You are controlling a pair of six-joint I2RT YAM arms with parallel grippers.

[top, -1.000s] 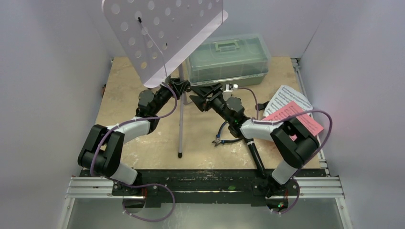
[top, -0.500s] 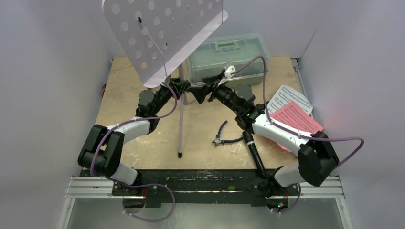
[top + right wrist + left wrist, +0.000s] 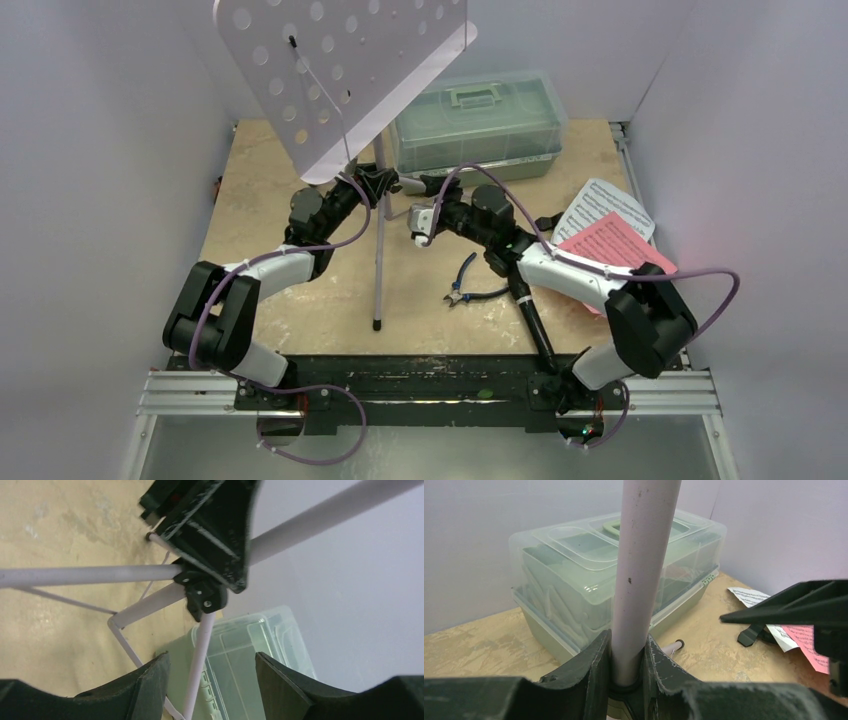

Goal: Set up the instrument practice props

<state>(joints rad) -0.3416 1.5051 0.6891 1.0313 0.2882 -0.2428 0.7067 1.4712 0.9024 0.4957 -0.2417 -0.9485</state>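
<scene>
Seen from above, the left arm (image 3: 270,268) folds at its elbow at lower left and reaches up to centre frame. There the left gripper (image 3: 374,184) is clamped on the pole of the pale lilac music stand (image 3: 340,70), below its tilted perforated desk. The right arm (image 3: 570,275) stretches in low from lower right. The right gripper (image 3: 209,667) has its jaws apart, with a tripod leg running between them and the green toolbox (image 3: 480,125) behind.

I'm seeing the tabletop (image 3: 255,180) carrying a toolbox (image 3: 480,125) at twelve o'clock, pliers (image 3: 463,284) toward five, a white sheet (image 3: 598,203) and a pink sheet (image 3: 618,248) at three.
</scene>
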